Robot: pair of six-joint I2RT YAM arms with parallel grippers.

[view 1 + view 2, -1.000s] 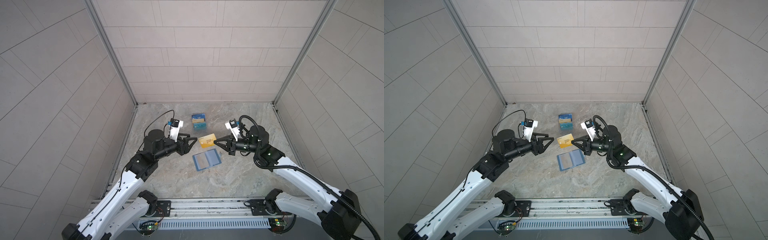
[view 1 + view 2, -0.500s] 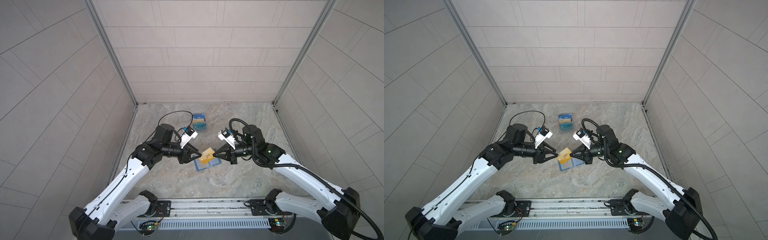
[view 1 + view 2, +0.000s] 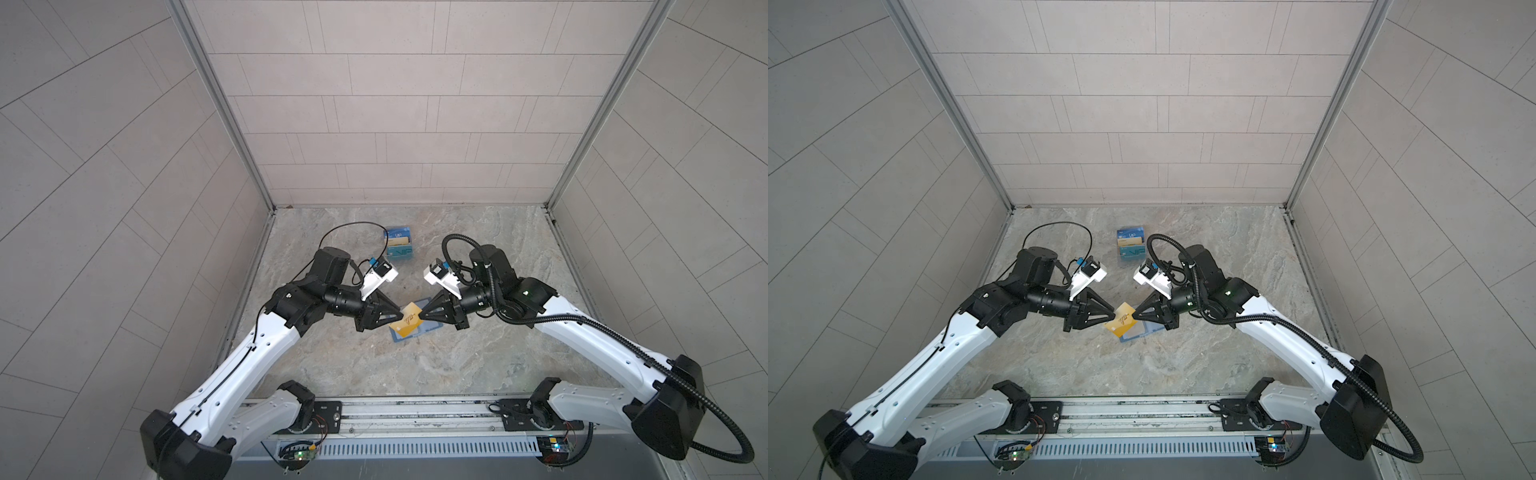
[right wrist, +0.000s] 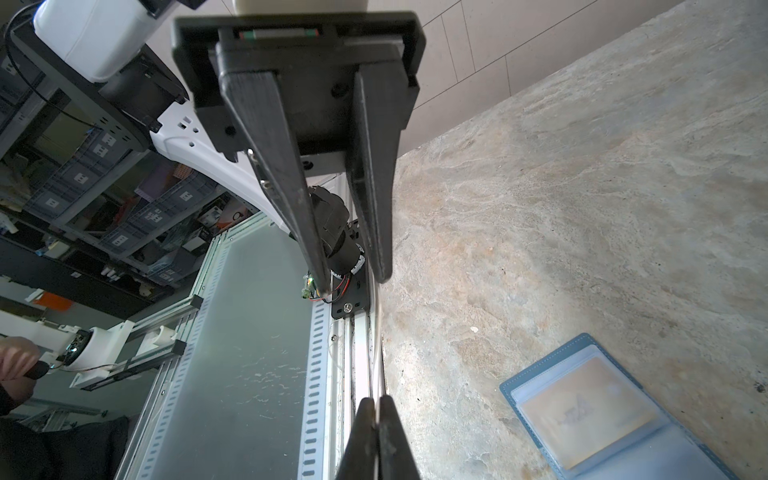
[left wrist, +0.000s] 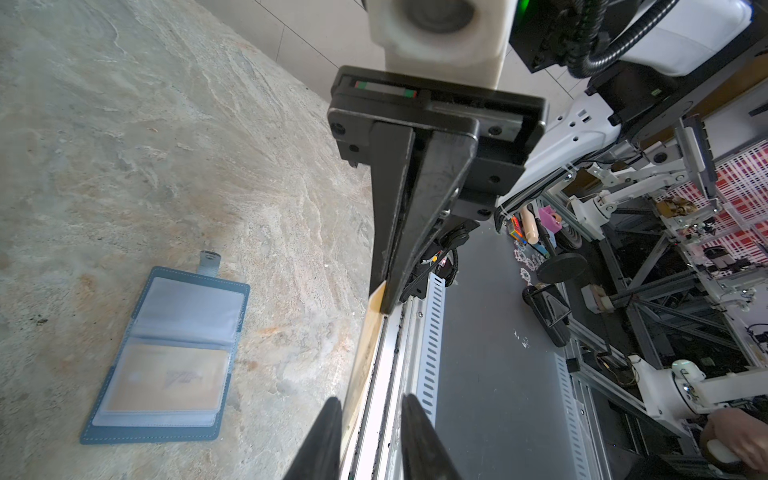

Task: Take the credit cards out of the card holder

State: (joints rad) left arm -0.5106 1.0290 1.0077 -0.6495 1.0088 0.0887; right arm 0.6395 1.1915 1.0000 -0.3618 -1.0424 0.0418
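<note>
1. Only the wrist views show a second yellow card (image 5: 166, 382) in a clear sleeve of the open card holder (image 5: 145, 434). In both top views the held gold card (image 3: 409, 324) covers it.
2. The right gripper (image 4: 376, 401) is clamped on that gold card, with the holder flat on the table beneath its fingertips.
3. The left gripper (image 5: 371, 399) faces it at the same level, jaws parted astride the card's far end.
</note>
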